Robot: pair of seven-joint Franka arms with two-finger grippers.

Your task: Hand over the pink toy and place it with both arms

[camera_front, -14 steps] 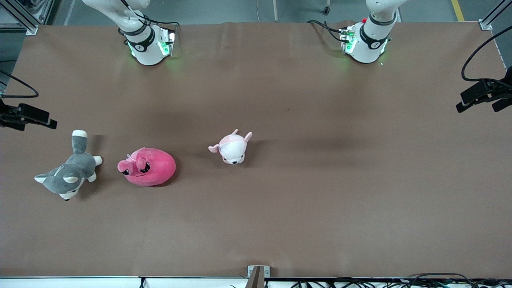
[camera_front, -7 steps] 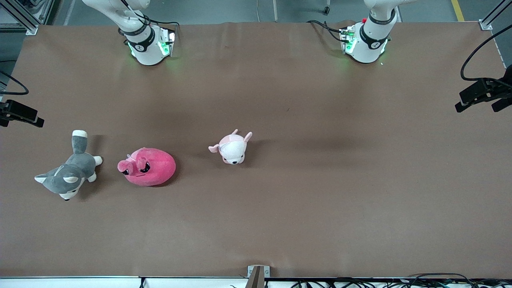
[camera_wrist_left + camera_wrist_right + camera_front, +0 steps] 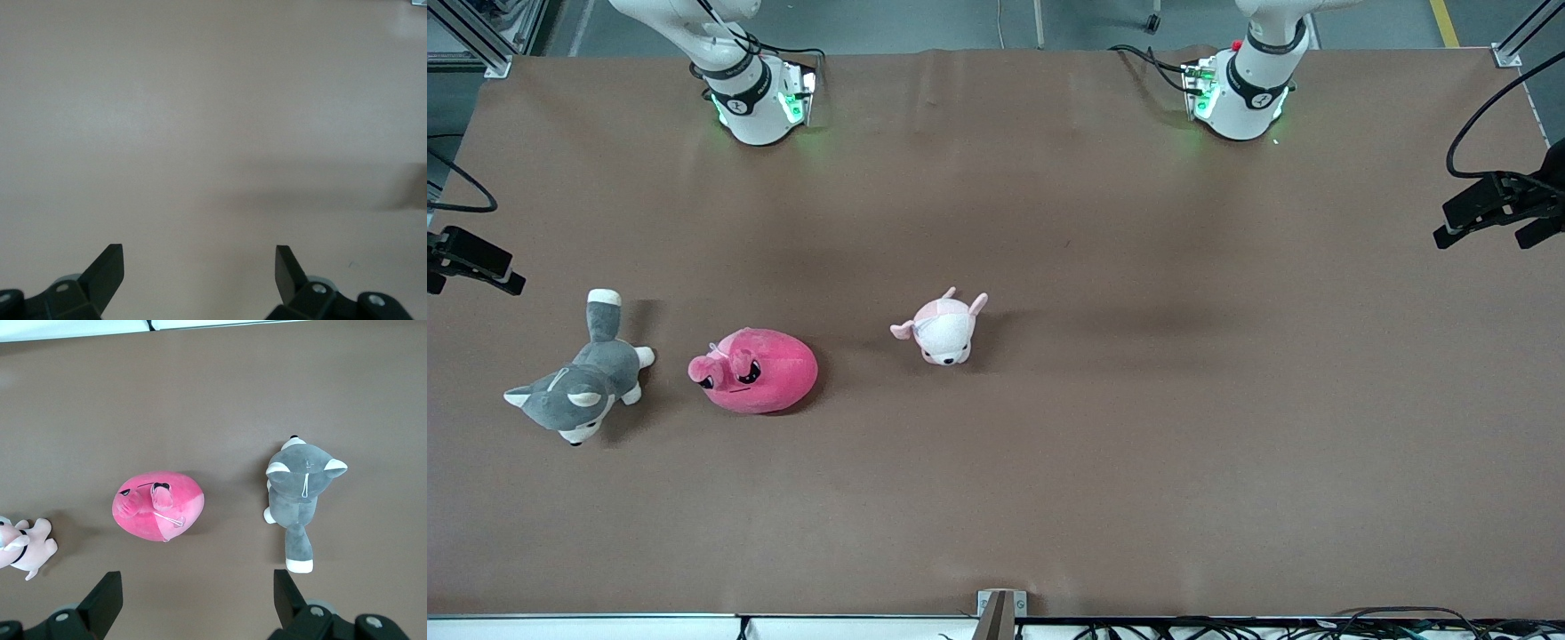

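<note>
Pink toy (image 3: 754, 370) lies on the brown counter (image 3: 1138, 400), toward the right arm's end, nothing touching it. Grey-and-white husky plush (image 3: 576, 382) sits just beside it, closer to that end of the counter; small pale pink-and-white plush (image 3: 943, 327) is on its opposite flank, near mid-counter & slightly farther from the front cam.

Right tool (image 3: 198, 600) hangs up in the air, fingers spread wide & released, gripping nothing; its wrist cam looks down on pink toy (image 3: 159, 505) and husky (image 3: 300, 497).

Left tool (image 3: 200, 273) also up in the air, fingers wide apart & released, nothing between them; only bare counter below it at the left arm's end.

Both arm bases stand along the counter's edge farthest from the front cam.
</note>
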